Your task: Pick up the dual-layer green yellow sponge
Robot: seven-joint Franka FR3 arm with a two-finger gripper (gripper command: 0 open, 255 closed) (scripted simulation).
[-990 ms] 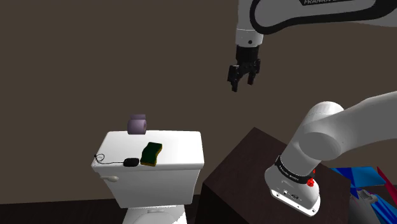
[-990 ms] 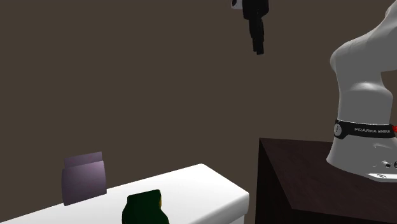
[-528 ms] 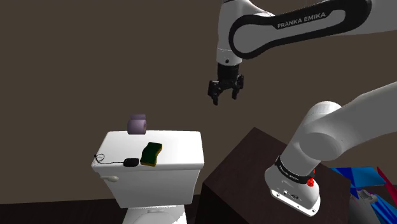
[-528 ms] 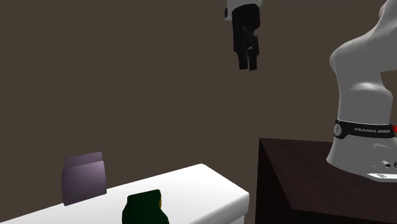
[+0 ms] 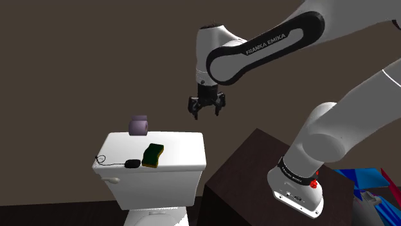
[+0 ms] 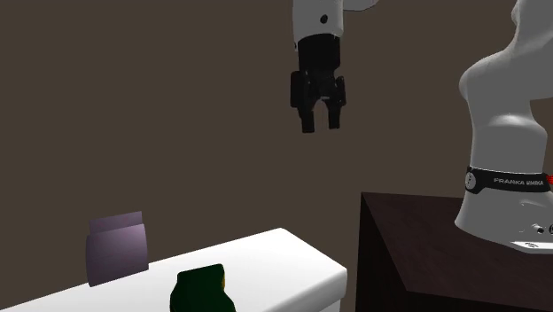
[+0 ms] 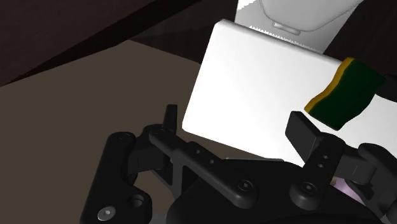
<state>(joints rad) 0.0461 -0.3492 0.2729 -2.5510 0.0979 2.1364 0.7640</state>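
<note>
Where sponge (image 5: 153, 155) rests on tank lid (image 5: 183, 151), long axis front-to-back

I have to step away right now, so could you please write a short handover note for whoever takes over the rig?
Gripper: open, empty, in the air up and to the shoulder view's right of the sponge.
Sponge: green with a yellow layer, lying on the white toilet tank lid, beside a small black corded thing; a purplish roll sits farther back.
Done: nothing grasped yet.
Left: lower onto the sponge, close, lift.
</note>
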